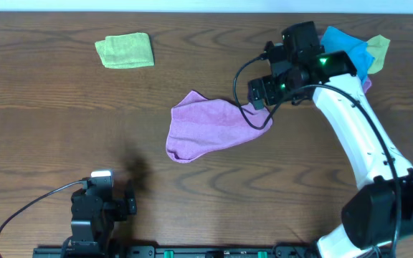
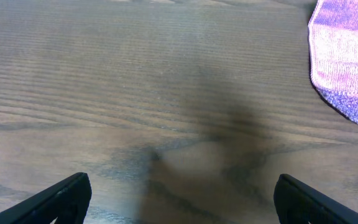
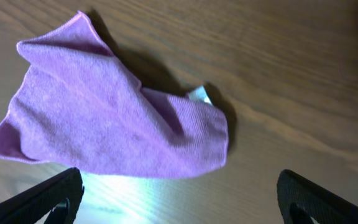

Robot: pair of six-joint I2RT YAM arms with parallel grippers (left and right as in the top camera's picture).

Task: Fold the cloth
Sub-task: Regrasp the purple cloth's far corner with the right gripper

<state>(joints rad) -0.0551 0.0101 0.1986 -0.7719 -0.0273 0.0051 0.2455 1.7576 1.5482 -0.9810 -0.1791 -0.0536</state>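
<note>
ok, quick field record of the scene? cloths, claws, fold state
table: dark wood
purple cloth: mid-table, rumpled, partly doubled over, not neatly folded
tag: white, showing at purple cloth's edge
green cloth: far left, looks folded
pile: blue, light green and purple cloths, far right, partly hidden by the right arm
right claw: open, at purple cloth's right end, holding nothing
left claw: open, over bare table, purple cloth off to its right
</note>
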